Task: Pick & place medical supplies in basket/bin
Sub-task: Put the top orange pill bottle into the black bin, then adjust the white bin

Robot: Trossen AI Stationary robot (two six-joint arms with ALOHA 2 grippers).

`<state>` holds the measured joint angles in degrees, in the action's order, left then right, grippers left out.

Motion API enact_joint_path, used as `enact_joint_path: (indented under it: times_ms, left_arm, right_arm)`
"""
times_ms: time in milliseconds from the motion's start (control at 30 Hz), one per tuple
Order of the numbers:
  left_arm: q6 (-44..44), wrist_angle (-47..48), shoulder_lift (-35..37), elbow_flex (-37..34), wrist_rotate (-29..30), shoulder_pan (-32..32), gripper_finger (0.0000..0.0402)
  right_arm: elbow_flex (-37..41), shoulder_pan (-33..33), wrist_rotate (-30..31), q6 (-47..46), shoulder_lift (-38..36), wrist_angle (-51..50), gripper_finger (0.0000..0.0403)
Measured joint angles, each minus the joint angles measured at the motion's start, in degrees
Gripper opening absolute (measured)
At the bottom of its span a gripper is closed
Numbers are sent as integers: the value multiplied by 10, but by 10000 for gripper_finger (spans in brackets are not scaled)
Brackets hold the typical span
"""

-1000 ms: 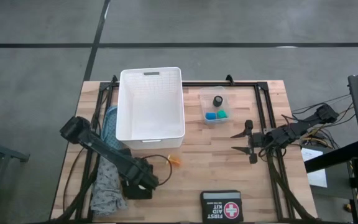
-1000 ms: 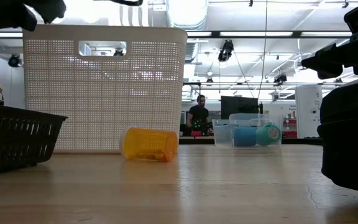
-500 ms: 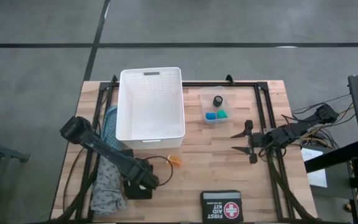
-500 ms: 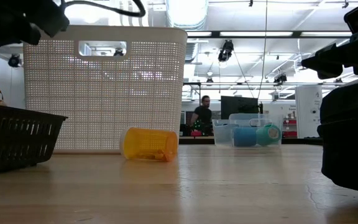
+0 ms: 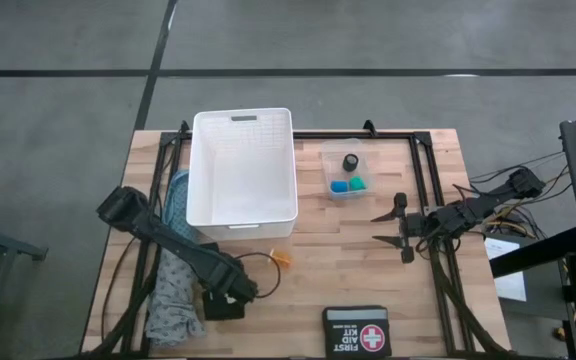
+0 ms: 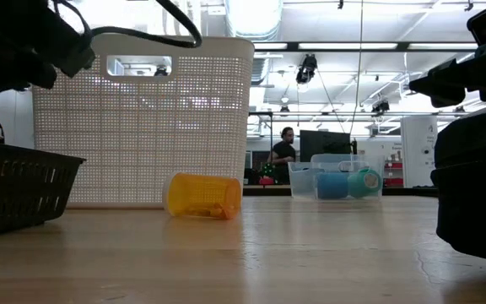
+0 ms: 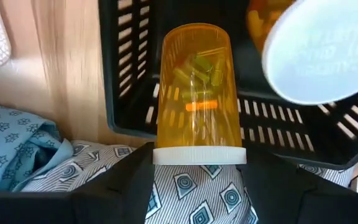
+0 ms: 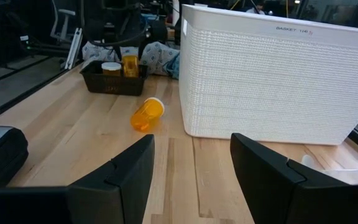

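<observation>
i see open wood between the white basket (image 5: 244, 167) and the first aid kit (image 5: 356, 329), blocked only by one loose pill bottle (image 5: 282, 259).

The wooden tabletop (image 5: 348, 270) carries a white slotted basket (image 5: 243, 165), a clear tub (image 5: 348, 172), a toppled orange pill bottle (image 5: 281, 259), a black tray (image 8: 114, 81), patterned cloth (image 5: 173, 290) and a first aid case (image 5: 356, 329).
</observation>
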<state>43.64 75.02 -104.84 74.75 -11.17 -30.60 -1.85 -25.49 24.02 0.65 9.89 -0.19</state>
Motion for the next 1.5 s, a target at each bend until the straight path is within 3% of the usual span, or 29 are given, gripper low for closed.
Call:
enact_joint_path:
  times_ms: [1000,1167,1333,1500]
  left_arm:
    - [-1,-17,0,2,-35,23,264]
    - [37,-13,26,16,-34,21,265]
    - [81,-18,75,39,30,6,266]
    - [93,-51,123,74,195,-17,266]
  right_arm:
    - [0,0,0,0,0,0,206]
    - [0,0,0,0,0,0,206]
    - [0,0,0,0,0,0,206]
    - [0,0,0,0,0,0,206]
